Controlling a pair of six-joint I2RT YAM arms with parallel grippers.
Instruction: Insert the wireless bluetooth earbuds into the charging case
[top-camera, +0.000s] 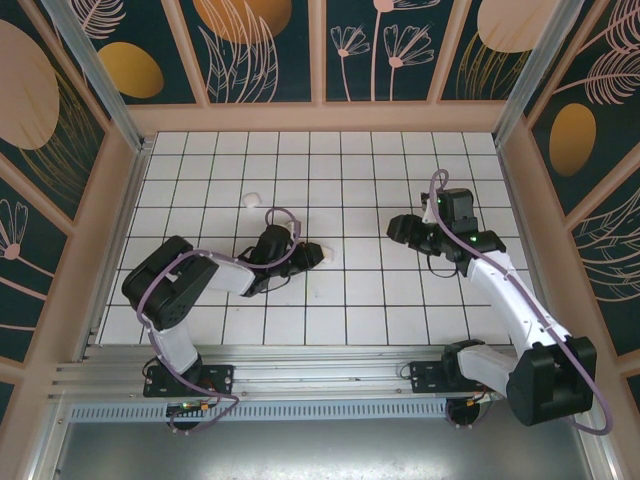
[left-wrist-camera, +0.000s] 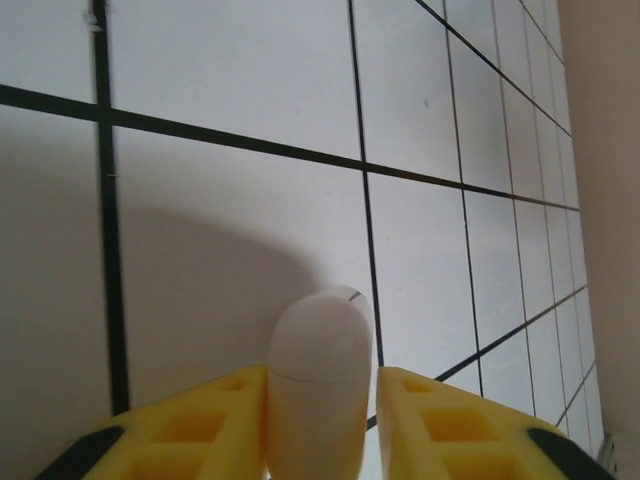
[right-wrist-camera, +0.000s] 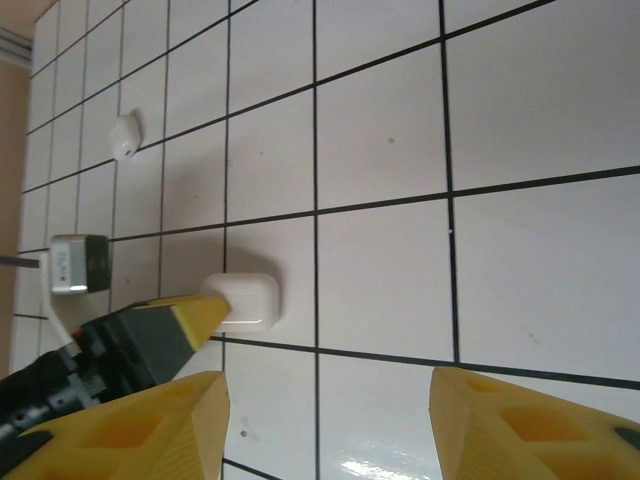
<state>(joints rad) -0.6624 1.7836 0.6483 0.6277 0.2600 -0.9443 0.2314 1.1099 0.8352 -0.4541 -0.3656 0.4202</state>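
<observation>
Left jaws let go of the closed charging case (left-wrist-camera: 318, 385); leave it shut on the table.

case (left-wrist-camera: 318, 400): lower end cut off by left wrist view's bottom edge, flanks hidden by left jaws | white blob (right-wrist-camera: 125, 135): too small to tell earbud from case | right jaws: cut off at right wrist view's bottom edge | case contents: hidden, lid shut

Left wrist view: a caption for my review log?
Yellow-fingered left gripper brackets the white charging case on the tiled table.
</observation>
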